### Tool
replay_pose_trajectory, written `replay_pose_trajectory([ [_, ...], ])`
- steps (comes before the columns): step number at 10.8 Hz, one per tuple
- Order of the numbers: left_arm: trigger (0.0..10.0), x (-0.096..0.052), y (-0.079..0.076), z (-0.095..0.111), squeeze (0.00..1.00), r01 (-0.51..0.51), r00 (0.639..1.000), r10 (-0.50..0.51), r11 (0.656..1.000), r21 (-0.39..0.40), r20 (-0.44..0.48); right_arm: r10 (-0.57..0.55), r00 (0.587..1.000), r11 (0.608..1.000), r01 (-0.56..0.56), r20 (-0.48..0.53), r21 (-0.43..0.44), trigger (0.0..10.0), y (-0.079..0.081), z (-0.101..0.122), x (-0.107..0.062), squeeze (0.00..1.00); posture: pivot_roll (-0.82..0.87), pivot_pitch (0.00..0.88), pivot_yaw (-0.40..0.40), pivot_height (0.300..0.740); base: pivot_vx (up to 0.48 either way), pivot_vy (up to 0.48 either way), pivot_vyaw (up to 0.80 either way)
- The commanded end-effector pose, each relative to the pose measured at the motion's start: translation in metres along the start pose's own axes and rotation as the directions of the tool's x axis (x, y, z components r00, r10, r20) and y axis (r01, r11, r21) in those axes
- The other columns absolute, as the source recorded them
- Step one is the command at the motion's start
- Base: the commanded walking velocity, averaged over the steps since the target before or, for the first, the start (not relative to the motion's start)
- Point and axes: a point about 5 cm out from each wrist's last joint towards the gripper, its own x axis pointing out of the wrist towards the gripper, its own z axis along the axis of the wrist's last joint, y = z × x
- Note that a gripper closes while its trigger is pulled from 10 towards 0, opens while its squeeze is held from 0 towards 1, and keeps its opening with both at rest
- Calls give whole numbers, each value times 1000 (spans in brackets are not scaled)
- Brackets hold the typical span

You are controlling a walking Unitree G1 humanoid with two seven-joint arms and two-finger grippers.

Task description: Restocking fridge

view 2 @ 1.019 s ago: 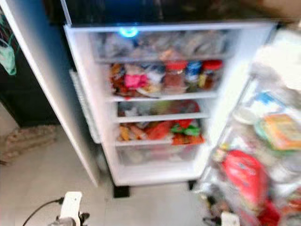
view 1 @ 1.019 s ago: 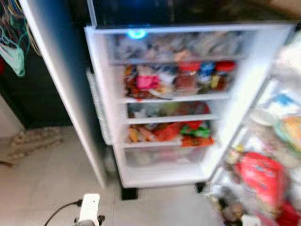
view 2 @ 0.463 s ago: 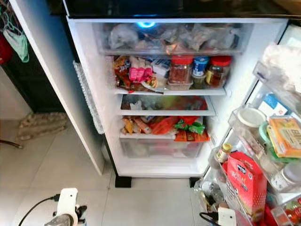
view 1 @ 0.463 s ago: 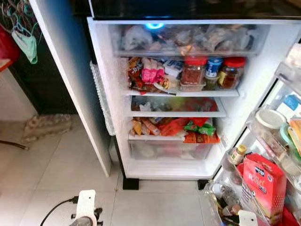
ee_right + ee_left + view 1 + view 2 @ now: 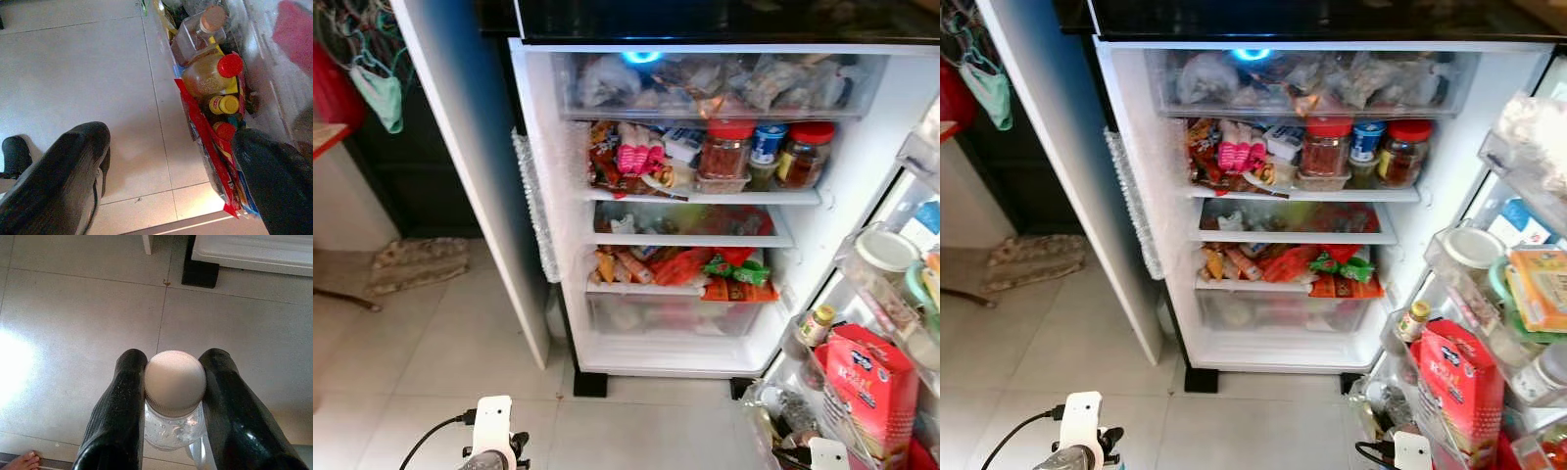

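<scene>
Your left gripper (image 5: 171, 396) clamps a clear plastic bottle with a beige cap (image 5: 175, 382) low over the tiled floor (image 5: 73, 333), near the open white fridge (image 5: 558, 245). Your right gripper (image 5: 171, 161) hangs spread wide.

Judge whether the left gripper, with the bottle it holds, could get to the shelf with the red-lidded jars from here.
Probably not yet. The left gripper is shut on the bottle low over the floor, well short of the fridge. The door is open, but that shelf looks packed with jars and packets.
</scene>
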Motion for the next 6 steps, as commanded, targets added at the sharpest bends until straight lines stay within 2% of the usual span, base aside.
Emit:
replay_pose_trajectory([
  [1,10000,0,0,-2,0,5,1000,-5,1000,0,-21,-4,1000,1000,4,1,3,10000,-3,2,0,0,120,0,-38,740,281,0,0],
  [6,10000,0,1,-5,0,16,999,-15,1000,11,-44,1,1000,1000,-1,-1,2,10000,-2,0,0,0,111,0,-29,740,284,0,0],
])
